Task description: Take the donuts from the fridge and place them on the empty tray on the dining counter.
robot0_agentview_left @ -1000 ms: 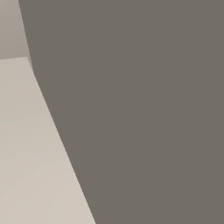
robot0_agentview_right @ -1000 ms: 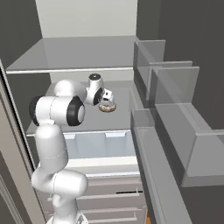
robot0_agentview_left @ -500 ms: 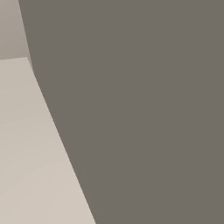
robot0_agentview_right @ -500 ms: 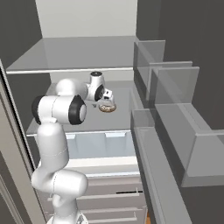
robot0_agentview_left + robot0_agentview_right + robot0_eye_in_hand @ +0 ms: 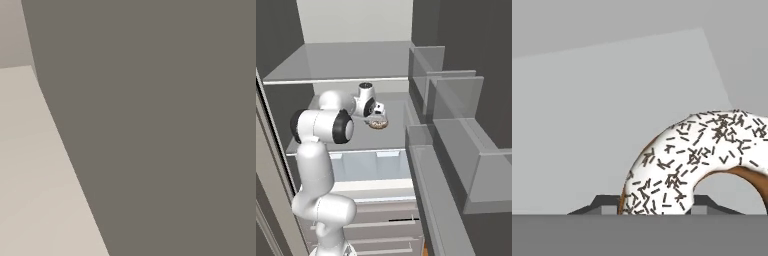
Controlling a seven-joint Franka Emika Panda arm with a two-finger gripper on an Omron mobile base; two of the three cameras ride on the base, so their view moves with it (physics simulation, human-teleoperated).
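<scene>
Jaws just snapped shut: my gripper (image 5: 377, 118) is now clamped on the brown ring donut with pale speckled icing (image 5: 694, 165), mid-frame on the grey fridge shelf (image 5: 356, 137). Looks like I've got it; next up, lifting out.

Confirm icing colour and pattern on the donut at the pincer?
White icing with dark brown sprinkles on the donut, over a brown base. Clearest in the hand view.
</scene>
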